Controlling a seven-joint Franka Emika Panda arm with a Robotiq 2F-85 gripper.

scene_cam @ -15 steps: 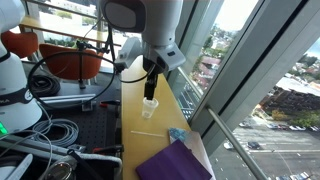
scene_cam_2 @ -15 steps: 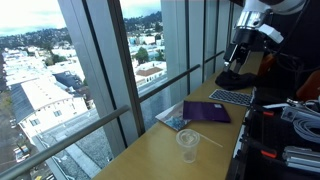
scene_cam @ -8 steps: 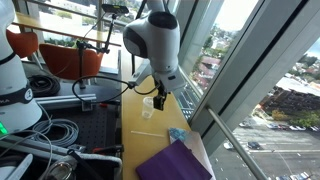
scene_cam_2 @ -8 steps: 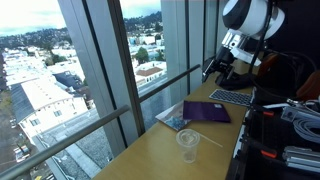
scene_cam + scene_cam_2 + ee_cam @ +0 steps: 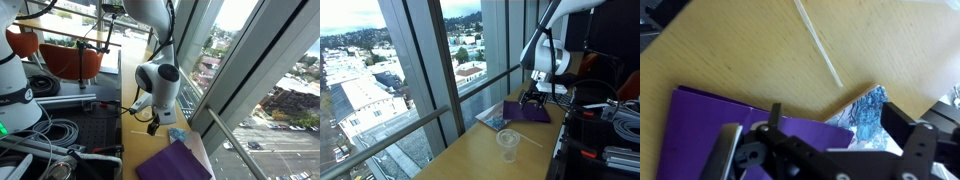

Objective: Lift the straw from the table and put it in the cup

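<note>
The straw [image 5: 821, 47] lies flat on the yellow-tan table [image 5: 730, 50], a thin pale stick running diagonally at the top of the wrist view. It also shows faintly in an exterior view [image 5: 137, 132]. The clear cup [image 5: 508, 143] stands upright on the table [image 5: 470, 160] and appears empty. In an exterior view the arm hides it. My gripper [image 5: 838, 120] is open and empty. It hangs some way over the table [image 5: 152, 124], above the edge of a purple notebook and short of the straw [image 5: 533, 99].
A purple notebook [image 5: 710, 112] lies under the gripper and shows in both exterior views [image 5: 172, 162] [image 5: 527, 112]. A blue patterned object [image 5: 868, 108] sits beside it [image 5: 176, 134]. A window wall runs along the table. Cables and equipment [image 5: 50, 130] lie on the other side.
The arm has folded down from high above the table. The gripper has dropped from high up to some way above the notebook and straw. Straw and cup have not moved.
</note>
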